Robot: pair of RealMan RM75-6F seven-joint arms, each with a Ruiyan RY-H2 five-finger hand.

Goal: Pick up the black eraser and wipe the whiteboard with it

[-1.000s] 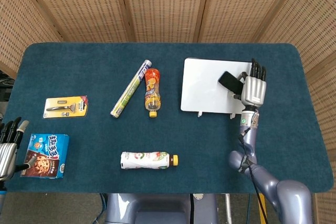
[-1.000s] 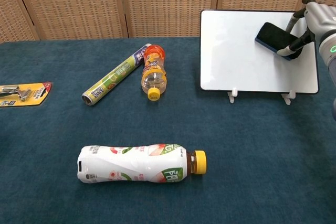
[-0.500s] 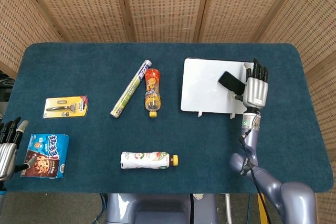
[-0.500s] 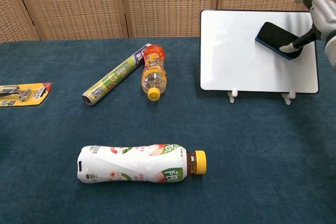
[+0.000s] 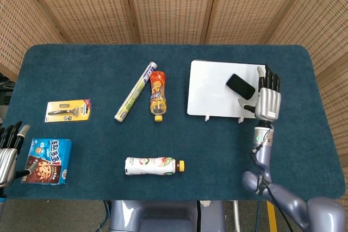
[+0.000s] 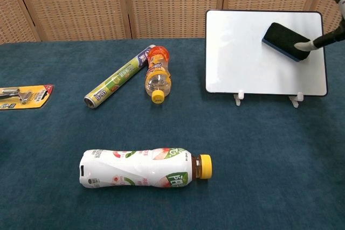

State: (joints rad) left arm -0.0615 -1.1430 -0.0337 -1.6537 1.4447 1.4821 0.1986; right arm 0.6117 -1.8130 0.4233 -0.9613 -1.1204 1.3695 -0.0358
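Pulling back, right robot hand (image 5: pixel 267 100) off eraser (image 5: pixel 240 85).

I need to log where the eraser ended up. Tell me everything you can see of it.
The eraser is a flat black block with rounded corners and a dark blue edge, matte in look. It lies tilted against the upper right of the whiteboard, which stands on two small white feet. One pale fingertip of the right robot hand is in front of its lower right end; the other fingers are spread away from it. Nothing but the whiteboard touches it.
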